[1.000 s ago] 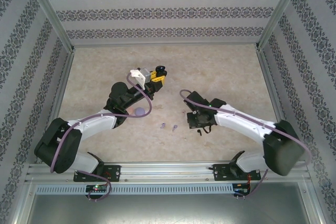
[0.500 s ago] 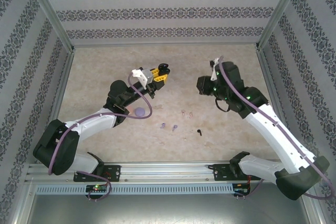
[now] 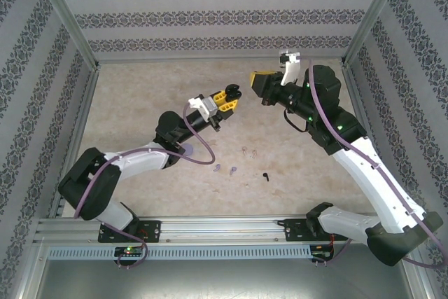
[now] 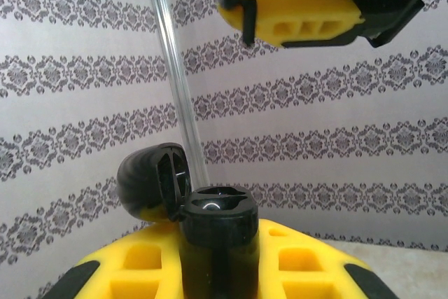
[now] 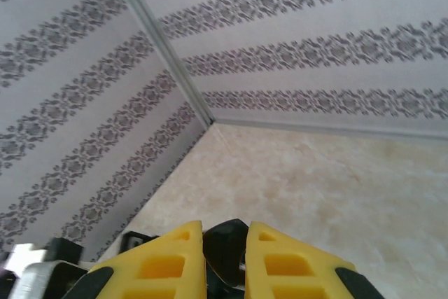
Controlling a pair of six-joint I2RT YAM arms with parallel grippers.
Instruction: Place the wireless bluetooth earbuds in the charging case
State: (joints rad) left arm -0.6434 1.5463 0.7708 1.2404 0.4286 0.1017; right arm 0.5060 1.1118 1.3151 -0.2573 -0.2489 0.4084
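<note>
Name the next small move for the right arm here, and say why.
Probably ease the right gripper toward the left gripper, which holds the black case up with its lid open. The right gripper pinches a small dark thing, likely a black earbud, and hangs apart from the case.

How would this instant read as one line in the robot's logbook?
left gripper: shut on open black case | right gripper: shut on small black piece | both aloft
</note>
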